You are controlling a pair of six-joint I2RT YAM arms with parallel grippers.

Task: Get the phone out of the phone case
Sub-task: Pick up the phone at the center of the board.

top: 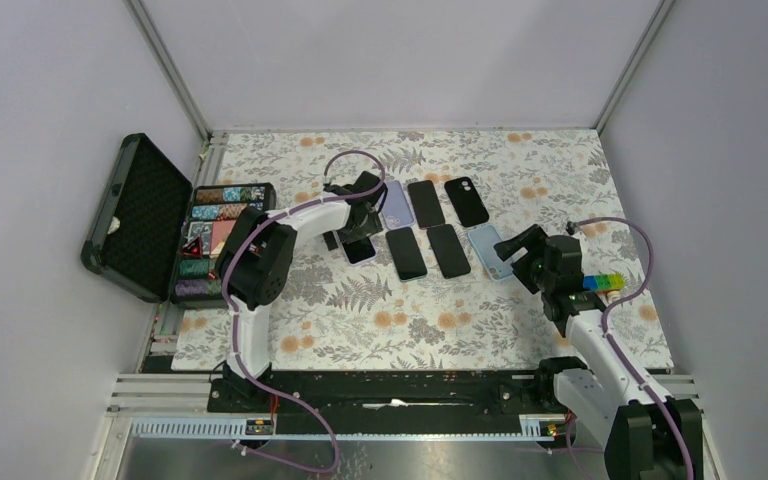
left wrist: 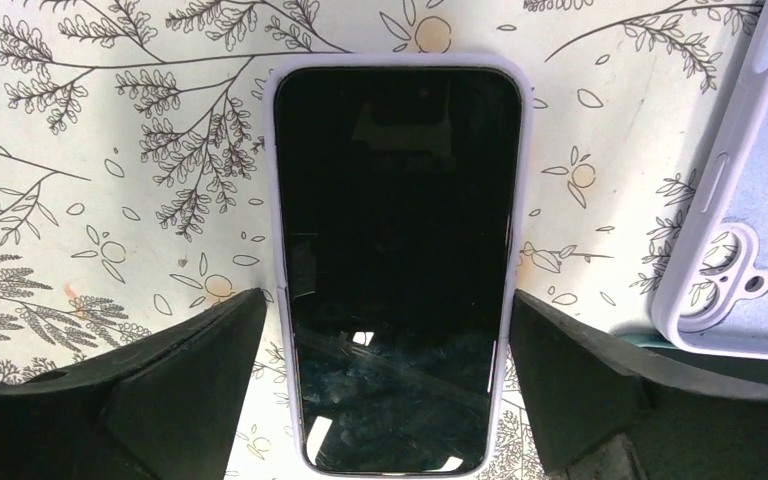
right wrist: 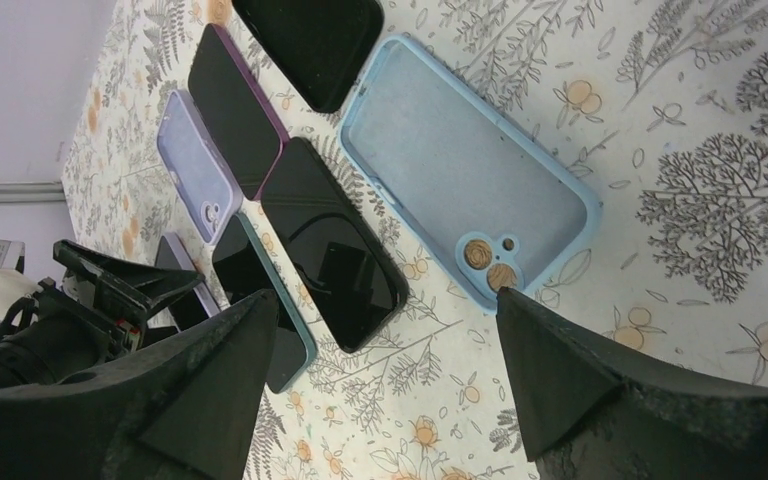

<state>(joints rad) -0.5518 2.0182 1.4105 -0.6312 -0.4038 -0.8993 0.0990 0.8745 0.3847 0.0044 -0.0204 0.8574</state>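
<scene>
A phone with a dark screen in a lilac case [left wrist: 397,260] lies flat on the floral mat, also visible in the top view [top: 358,248]. My left gripper [left wrist: 388,305] is open just above it, with one finger on each long side of the phone, near its lower half. Whether the fingers [left wrist: 200,350] touch the case edge I cannot tell. My right gripper [right wrist: 388,300] is open and empty, hovering above the mat beside an empty light-blue case [right wrist: 460,170]; in the top view it sits right of the phone rows [top: 520,248].
More phones and cases lie in two rows: an empty lilac case [top: 397,203], a teal-cased phone [top: 406,253], black phones [top: 449,250] [top: 426,203], and a black one camera-side up [top: 466,200]. An open black box with colourful contents [top: 222,240] stands at the left mat edge.
</scene>
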